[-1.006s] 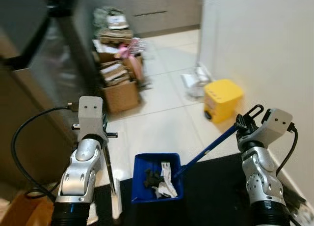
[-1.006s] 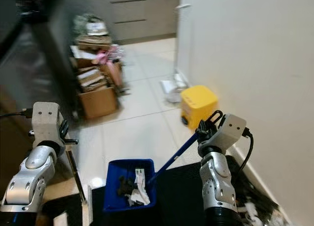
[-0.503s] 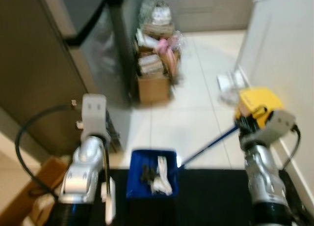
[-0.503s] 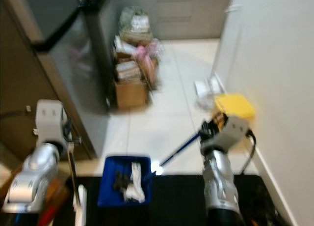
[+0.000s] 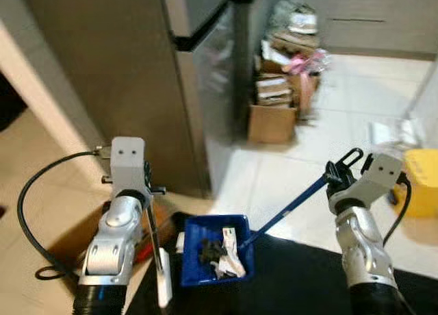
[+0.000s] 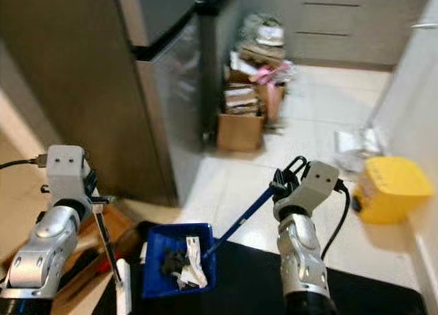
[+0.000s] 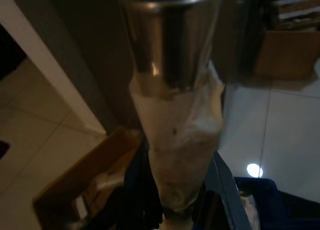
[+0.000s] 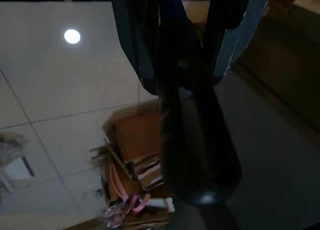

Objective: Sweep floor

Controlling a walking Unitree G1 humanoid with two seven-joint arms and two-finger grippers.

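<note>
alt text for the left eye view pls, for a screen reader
The right gripper holds the long blue handle of a blue dustpan loaded with dark and white scraps, while the left gripper holds a thin broom pole. Ahead on the pale tile floor are stacked cardboard boxes beside a steel fridge, with a yellow tub at right.

Head pair looks forward and down, sharing the blue dustpan (image 5: 217, 250); wrist cameras sit close along held handles.
</note>
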